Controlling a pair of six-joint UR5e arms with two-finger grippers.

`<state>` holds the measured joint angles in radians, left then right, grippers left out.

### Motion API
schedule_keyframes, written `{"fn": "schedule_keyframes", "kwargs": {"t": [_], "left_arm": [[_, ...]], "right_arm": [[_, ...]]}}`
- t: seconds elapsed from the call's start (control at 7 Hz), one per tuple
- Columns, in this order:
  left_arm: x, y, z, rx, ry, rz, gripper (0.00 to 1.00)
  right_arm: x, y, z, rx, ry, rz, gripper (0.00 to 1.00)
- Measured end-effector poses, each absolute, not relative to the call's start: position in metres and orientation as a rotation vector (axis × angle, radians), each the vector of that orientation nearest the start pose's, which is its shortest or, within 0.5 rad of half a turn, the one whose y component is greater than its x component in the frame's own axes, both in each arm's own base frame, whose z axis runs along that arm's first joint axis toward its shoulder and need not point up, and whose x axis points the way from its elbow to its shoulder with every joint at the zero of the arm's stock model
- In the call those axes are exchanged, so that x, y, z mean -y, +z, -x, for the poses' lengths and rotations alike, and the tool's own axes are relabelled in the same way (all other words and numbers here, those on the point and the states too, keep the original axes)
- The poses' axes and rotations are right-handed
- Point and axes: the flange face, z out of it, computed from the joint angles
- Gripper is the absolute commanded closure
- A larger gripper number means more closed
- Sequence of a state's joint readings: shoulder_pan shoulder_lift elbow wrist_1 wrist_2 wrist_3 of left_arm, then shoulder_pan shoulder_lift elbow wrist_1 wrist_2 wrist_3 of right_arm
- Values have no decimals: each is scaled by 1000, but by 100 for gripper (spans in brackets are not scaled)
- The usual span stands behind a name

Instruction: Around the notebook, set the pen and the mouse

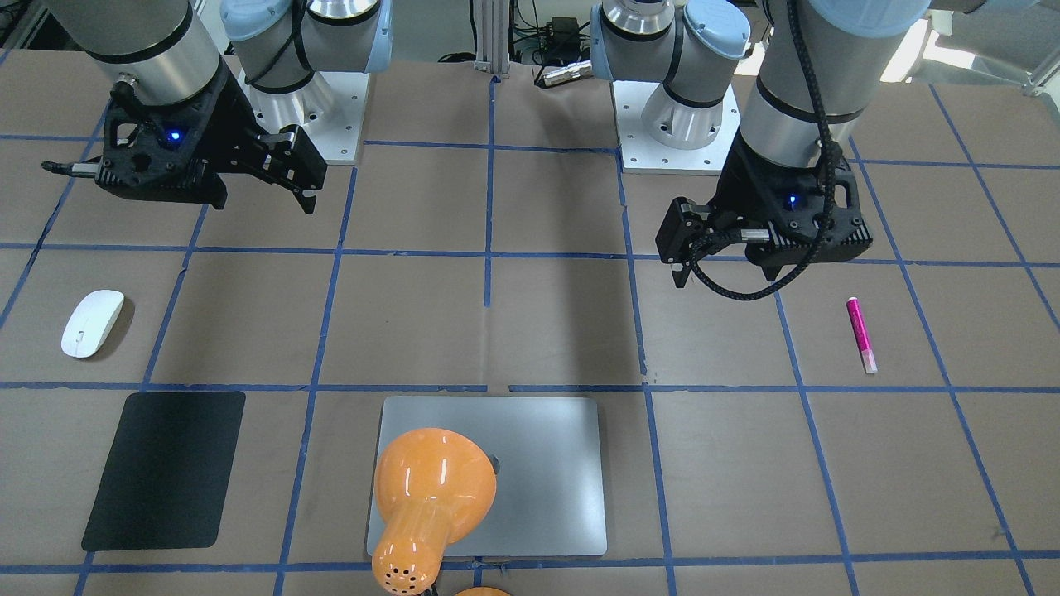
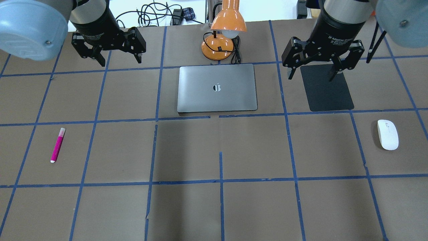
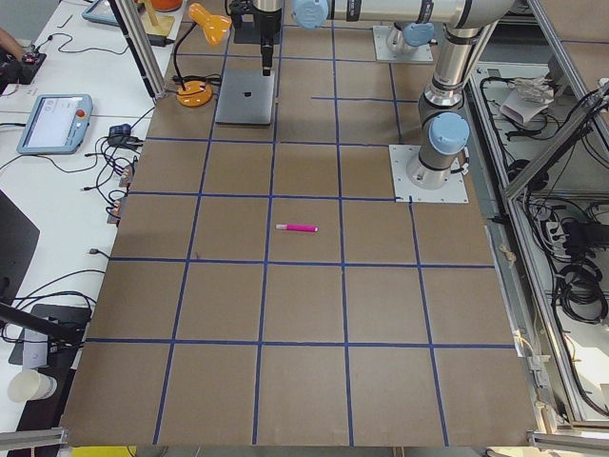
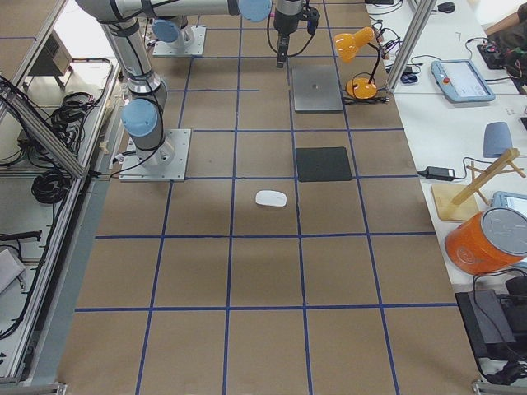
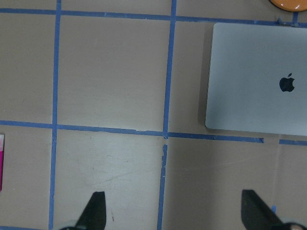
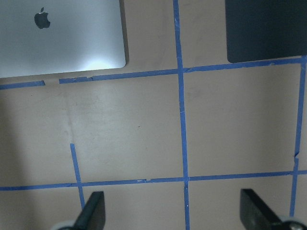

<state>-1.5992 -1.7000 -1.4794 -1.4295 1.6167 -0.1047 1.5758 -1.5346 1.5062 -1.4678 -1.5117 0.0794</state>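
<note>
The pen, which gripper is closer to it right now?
Left. The left gripper hovers on the same side as the pen; the right gripper hangs beyond the notebook, on the mouse's side.

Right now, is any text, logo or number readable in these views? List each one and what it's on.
No words or numbers read clearly.
On the notebook: no words, only a dark apple-shaped logo at the lid's centre.
On the wrists above the right gripper and left gripper: white lettering, too small to read.
On the pen, mouse and black mat: no text visible.
</note>
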Motion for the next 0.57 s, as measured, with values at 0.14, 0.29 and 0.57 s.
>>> {"fn": "schedule_keyframes", "kwargs": {"t": [0.14,0.29,0.57], "left_arm": [[561,475,142,-3095,-188,128,0],[572,470,135,-3094,-215,146,0],[595,460,117,-3091,-267,168,0]], "right_arm": [[502,492,-132,-3083,113,-142,0],[507,490,-115,-3076,115,-193,0],[509,488,-88,-3072,141,-265,0]]}}
